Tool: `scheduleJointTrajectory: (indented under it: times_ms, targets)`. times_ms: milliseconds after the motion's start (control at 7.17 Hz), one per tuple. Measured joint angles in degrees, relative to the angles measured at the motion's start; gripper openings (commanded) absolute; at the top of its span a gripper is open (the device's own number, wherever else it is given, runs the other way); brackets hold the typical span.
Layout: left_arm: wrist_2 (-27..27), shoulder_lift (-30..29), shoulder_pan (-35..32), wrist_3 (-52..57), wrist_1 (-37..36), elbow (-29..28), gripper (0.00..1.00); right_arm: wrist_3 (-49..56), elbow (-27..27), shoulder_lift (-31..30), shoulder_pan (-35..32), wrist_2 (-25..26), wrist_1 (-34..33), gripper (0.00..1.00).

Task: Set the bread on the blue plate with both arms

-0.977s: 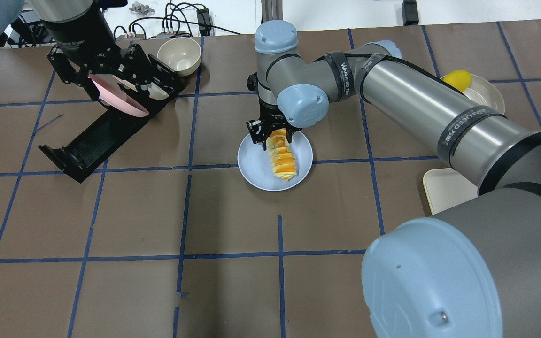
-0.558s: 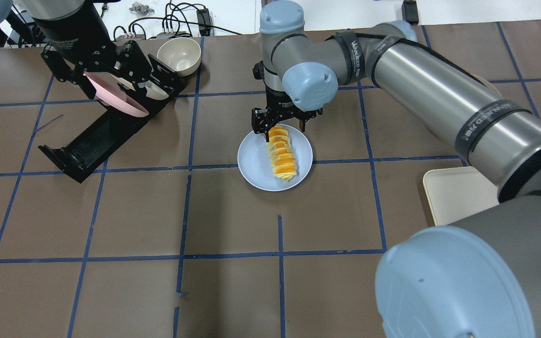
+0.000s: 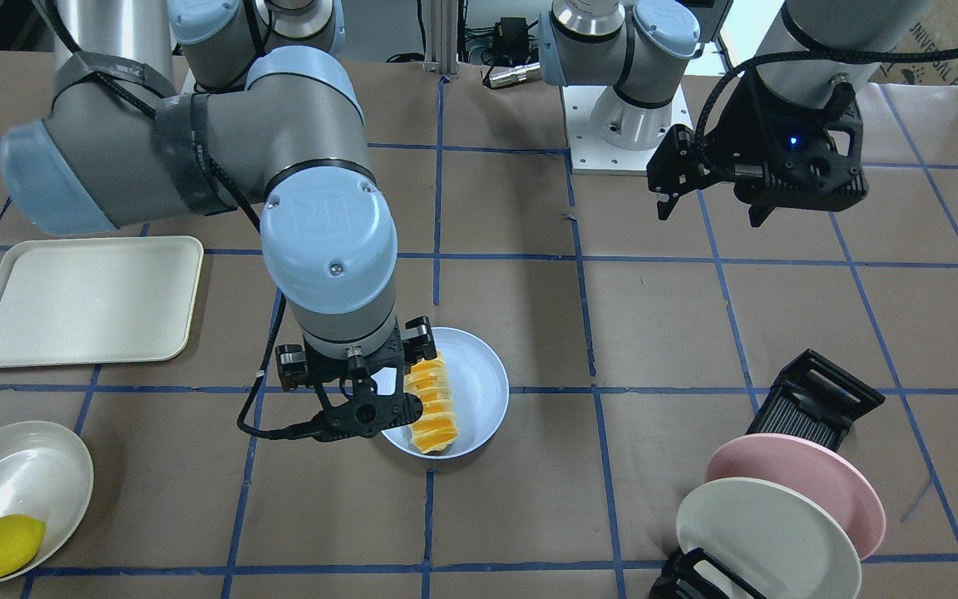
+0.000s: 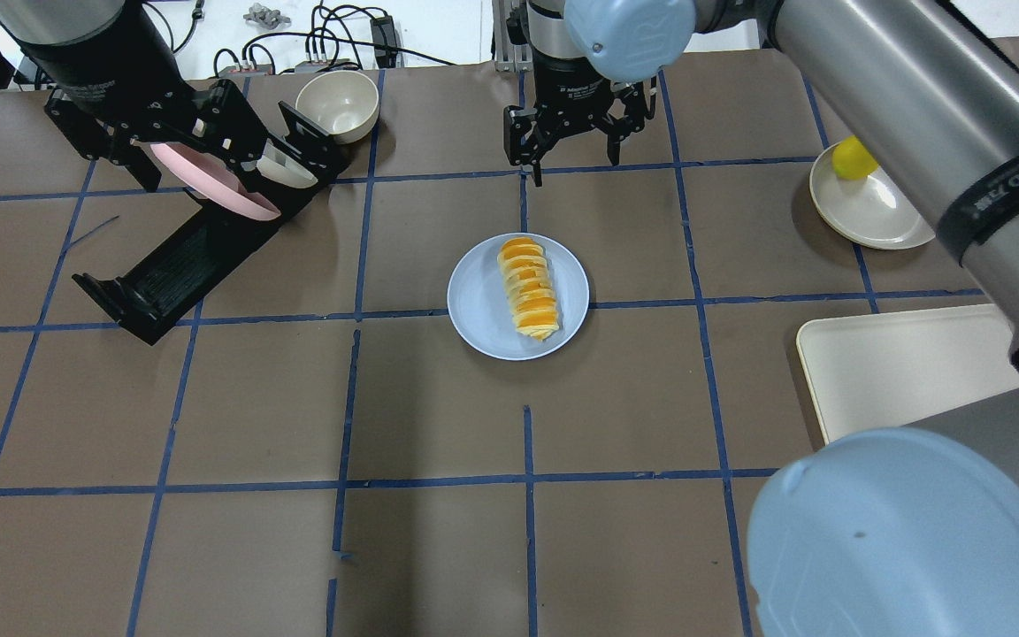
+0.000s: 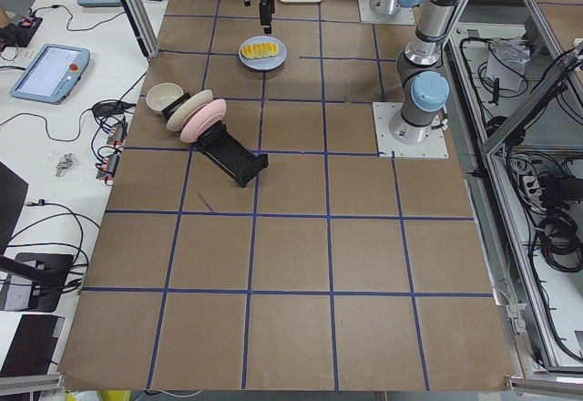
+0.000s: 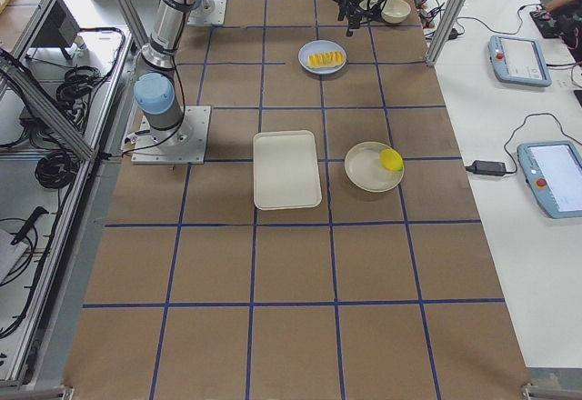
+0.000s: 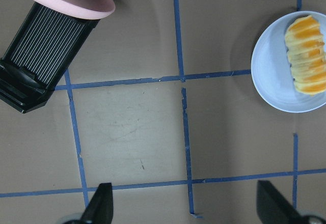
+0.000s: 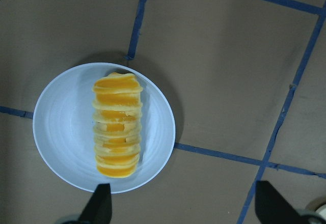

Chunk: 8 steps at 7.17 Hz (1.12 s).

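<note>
The bread (image 4: pixel 528 287), a ridged orange and cream loaf, lies lengthwise on the blue plate (image 4: pixel 474 310) at the table's middle. It also shows in the right wrist view (image 8: pixel 117 124) on the plate (image 8: pixel 56 132), and in the front view (image 3: pixel 432 402). My right gripper (image 4: pixel 573 164) is open and empty. It hangs high above the table, beyond the plate's far side. My left gripper (image 4: pixel 164 141) is open and empty, up over the dish rack at the far left. It also shows in the front view (image 3: pixel 708 204).
A black dish rack (image 4: pixel 173 265) holds a pink plate (image 4: pixel 218 181) and a cream plate (image 3: pixel 758 541). A cream bowl (image 4: pixel 337 102) stands behind it. A white dish (image 4: pixel 877 217) with a yellow lemon (image 4: pixel 854 159) is at the right, and a cream tray (image 4: pixel 899 367) lies nearer.
My right gripper has let go of the bread's far end, opened and risen away from the plate toward the far side. The bread stays on the plate. My left arm has drifted slightly left.
</note>
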<state>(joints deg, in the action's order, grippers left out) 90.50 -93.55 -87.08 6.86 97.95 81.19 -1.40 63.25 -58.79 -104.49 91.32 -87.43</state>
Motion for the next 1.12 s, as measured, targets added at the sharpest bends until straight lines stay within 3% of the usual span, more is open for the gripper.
scheduleJointTrajectory:
  times_ms: [419,698,837,1116]
  targets:
    - [0.1,0.1,-0.1,-0.2,-1.1,1.1,1.0,1.4,-0.3,-3.7,9.0,-0.1,-0.1,0.97]
    - [0.2,0.7,-0.3,-0.3,-2.4,2.3,1.0,2.5,1.0,-10.1,12.3,-0.2,6.4,0.95]
    - [0.2,1.2,-0.3,-0.3,-2.4,3.0,1.0,2.8,2.9,-13.4,12.6,-0.3,7.9,0.95]
    - [0.2,1.7,-0.4,-0.3,-2.3,3.7,1.0,2.9,12.3,-21.6,12.5,-0.4,6.2,0.96]
